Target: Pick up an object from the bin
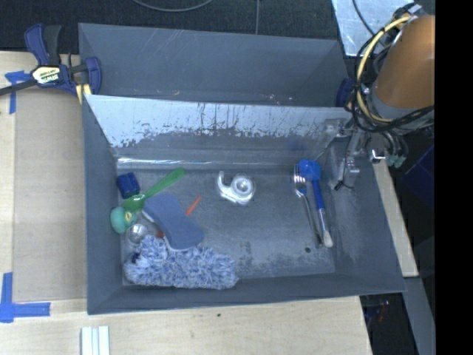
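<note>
Grey metal bin (222, 72) is sitting under the camera with its stuff lying loose on the floor, mostly bunched at the left. The gripper (346, 170) is hanging low at the right side of the bin, close to the right wall, and honestly I can't tell whether it's open or closed from this angle. Nothing is showing in its grasp.

Just left of it, 1 blue-handled utensil (317, 198) is lying on the floor, its blue head pointing toward the back wall and its handle running toward the front. That's the nearest thing to the gripper.

1 white curled plastic piece (237, 188) is lying alone mid-bin. Over at the left, a green spoon (159, 187), a blue flat pad (174, 220), a small blue block (127, 183), a thin orange stick (194, 206) and a fuzzy blue-white cloth (181, 266) are lying heaped together.
</note>
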`<state>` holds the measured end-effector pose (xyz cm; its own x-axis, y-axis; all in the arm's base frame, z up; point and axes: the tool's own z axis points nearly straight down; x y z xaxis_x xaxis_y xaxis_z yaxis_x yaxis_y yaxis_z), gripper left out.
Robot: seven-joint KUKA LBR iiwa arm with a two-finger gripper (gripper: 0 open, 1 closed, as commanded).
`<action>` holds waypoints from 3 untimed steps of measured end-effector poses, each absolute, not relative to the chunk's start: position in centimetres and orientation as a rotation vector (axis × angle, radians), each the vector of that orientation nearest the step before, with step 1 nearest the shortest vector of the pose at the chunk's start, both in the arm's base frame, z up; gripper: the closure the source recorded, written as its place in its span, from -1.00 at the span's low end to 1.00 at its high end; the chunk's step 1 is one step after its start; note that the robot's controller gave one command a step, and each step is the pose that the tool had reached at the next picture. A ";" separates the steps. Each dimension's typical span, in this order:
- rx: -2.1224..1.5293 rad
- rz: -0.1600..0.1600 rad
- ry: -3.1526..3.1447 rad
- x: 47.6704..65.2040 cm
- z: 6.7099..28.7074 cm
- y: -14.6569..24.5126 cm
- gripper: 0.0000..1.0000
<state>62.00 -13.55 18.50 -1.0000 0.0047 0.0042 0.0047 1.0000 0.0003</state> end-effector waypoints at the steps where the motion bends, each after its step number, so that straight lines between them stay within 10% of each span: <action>1: 0.000 0.001 -3.146 62.2 19.1 -13.5 -1.00; 2: -0.183 0.001 -3.132 62.4 7.0 -13.1 -1.00; 3: -0.382 0.003 -3.138 61.6 11.7 -13.3 -1.00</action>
